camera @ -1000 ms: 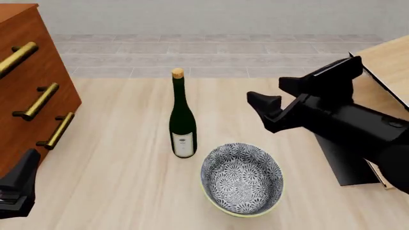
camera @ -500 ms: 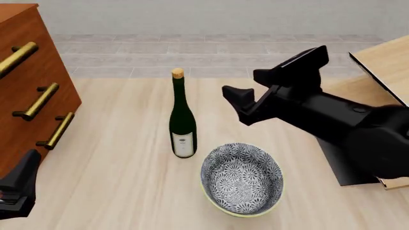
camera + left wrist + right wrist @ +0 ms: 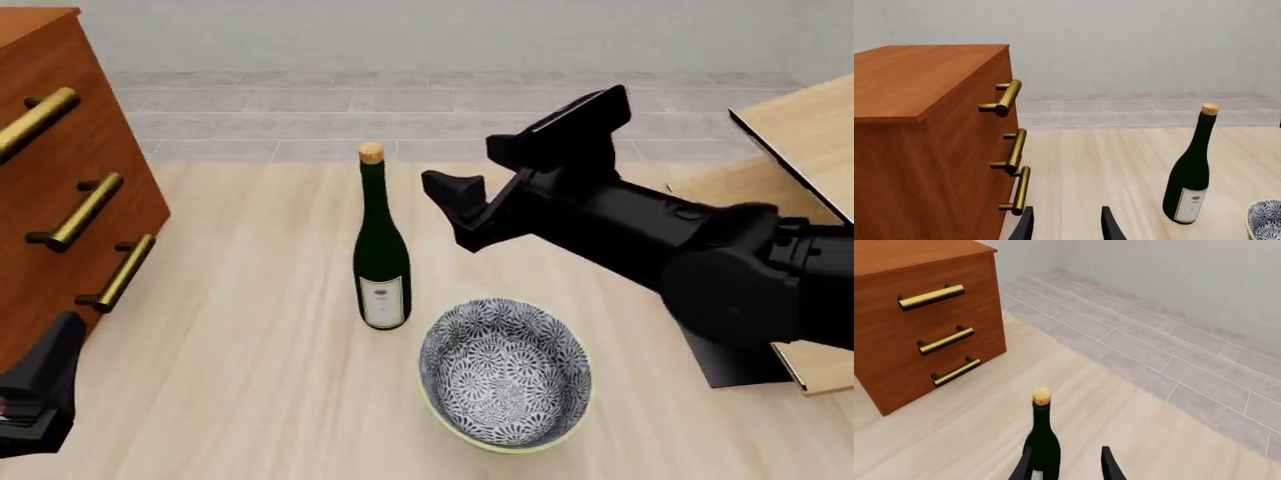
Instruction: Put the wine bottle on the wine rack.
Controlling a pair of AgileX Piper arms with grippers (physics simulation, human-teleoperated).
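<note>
The wine bottle (image 3: 382,250), dark green with a tan cork and a small white label, stands upright mid-table. My right gripper (image 3: 461,165) hovers open just right of its neck at cork height, not touching. In the right wrist view the bottle (image 3: 1043,440) rises ahead of the open gripper (image 3: 1067,467), close to one finger. The wine rack (image 3: 801,125), light slanted wood panels on a black base, sits at the right edge, partly behind the right arm. My left gripper (image 3: 1067,227) is open and empty, low at the front left beside the cabinet, with the bottle (image 3: 1189,177) off to its right.
A reddish-brown drawer cabinet (image 3: 54,180) with brass handles fills the left side. A blue-patterned bowl (image 3: 505,372) sits just in front and to the right of the bottle. Beyond the table lies a grey tiled floor.
My right arm has swung left from near the rack toward the bottle's neck, gripper still open. The bottle, bowl and left arm have not moved.
</note>
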